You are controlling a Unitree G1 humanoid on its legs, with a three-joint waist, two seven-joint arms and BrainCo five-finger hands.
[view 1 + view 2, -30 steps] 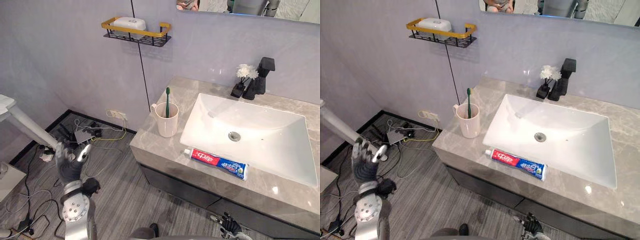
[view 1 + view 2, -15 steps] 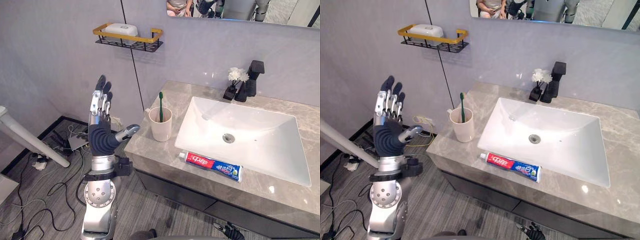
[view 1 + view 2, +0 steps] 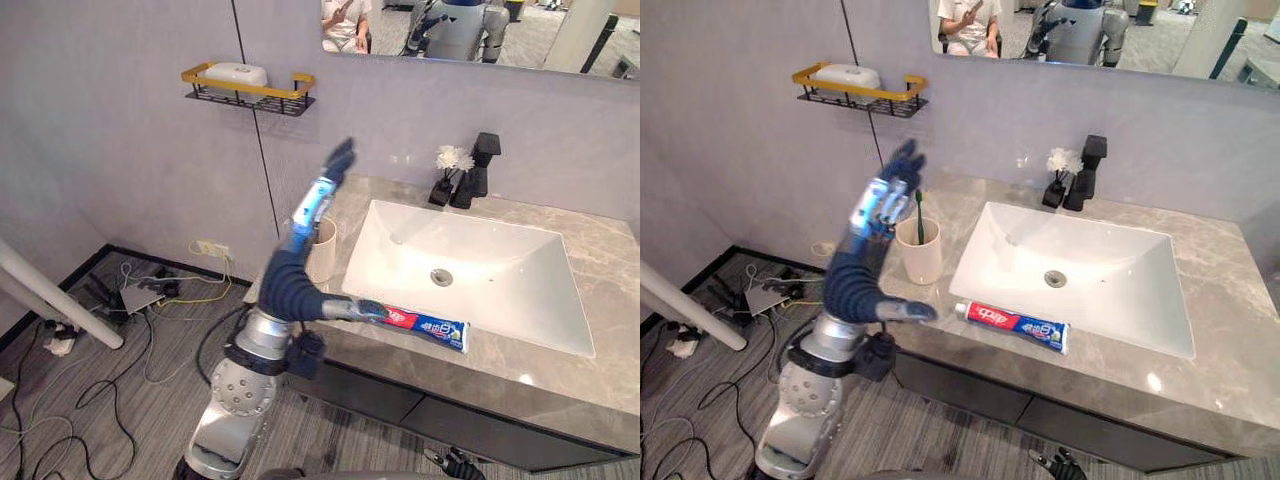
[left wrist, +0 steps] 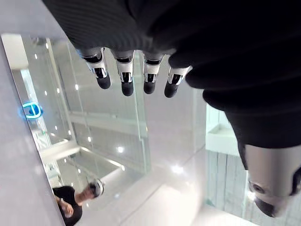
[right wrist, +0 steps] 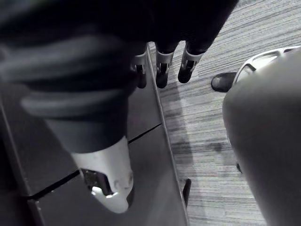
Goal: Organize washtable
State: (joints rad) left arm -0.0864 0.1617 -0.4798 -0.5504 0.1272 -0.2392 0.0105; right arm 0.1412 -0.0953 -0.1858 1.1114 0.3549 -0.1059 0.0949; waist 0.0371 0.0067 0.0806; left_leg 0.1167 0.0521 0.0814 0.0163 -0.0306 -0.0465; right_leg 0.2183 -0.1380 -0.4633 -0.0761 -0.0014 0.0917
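Lilac wall [image 3: 120,150], striped grey floor [image 3: 90,400], mirror [image 3: 520,35]

We see white lettering on the toothpaste tube [image 3: 1012,321] lying on the washtable [image 3: 1230,330], on its red part and on its blue part, too small for us to read. The left wrist view shows a blue lit sign [image 4: 32,110], also unreadable.

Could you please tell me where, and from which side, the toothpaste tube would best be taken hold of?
Probably pinch the toothpaste tube across its middle, coming down from above. It lies flat on the counter along the front edge, just before the sink, so its long edges are free to pinch from the top. The open left robot hand is the nearer one.
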